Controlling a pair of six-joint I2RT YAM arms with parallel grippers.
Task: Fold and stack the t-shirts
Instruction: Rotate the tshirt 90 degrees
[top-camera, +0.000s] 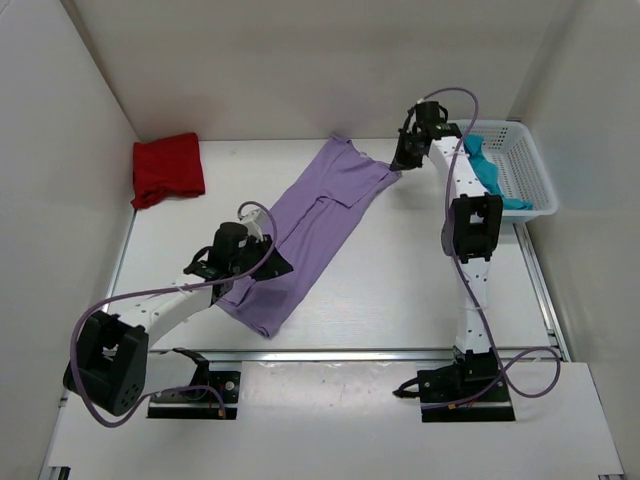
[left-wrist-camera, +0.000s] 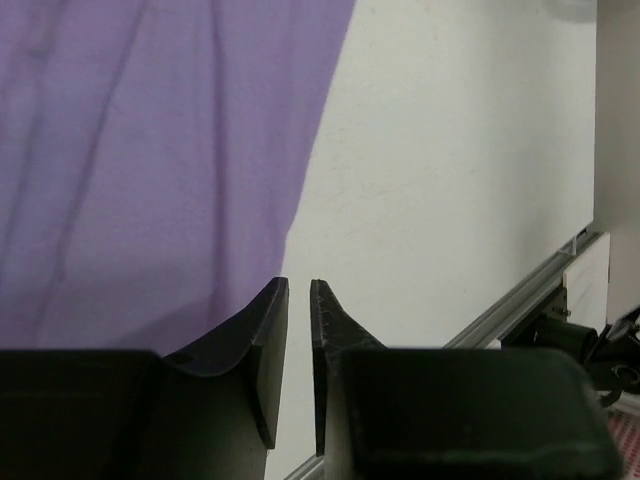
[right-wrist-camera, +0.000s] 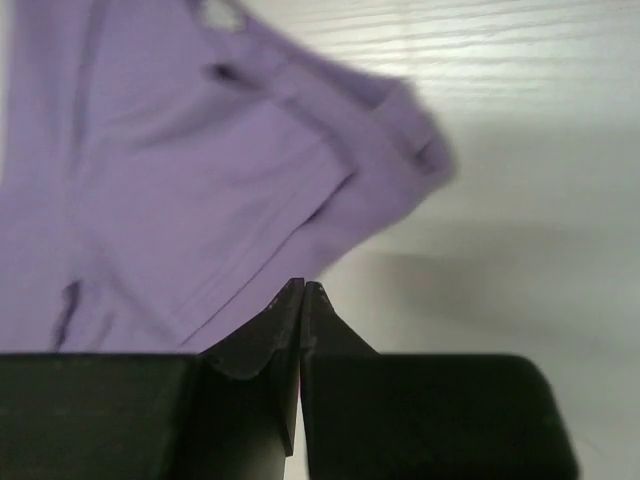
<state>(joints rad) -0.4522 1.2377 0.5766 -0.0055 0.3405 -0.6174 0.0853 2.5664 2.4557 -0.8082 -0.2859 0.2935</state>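
Observation:
A lavender t-shirt (top-camera: 310, 225) lies spread diagonally across the middle of the table. Folded at the back left is a dark red t-shirt (top-camera: 168, 168). A teal-blue t-shirt (top-camera: 487, 172) lies inside the white basket (top-camera: 537, 172). My left gripper (top-camera: 280, 266) hovers over the lavender shirt's lower half. Its jaws (left-wrist-camera: 298, 285) stand a narrow gap apart, with bare table showing between them. My right gripper (top-camera: 400, 163) is by the shirt's upper right sleeve (right-wrist-camera: 400, 140), shut (right-wrist-camera: 303, 287) with no fabric visibly pinched.
White walls close in the table at the left, back and right. A metal rail (top-camera: 380, 354) runs along the near edge and also shows in the left wrist view as the rail (left-wrist-camera: 520, 300). Bare table lies between the lavender shirt and the right arm.

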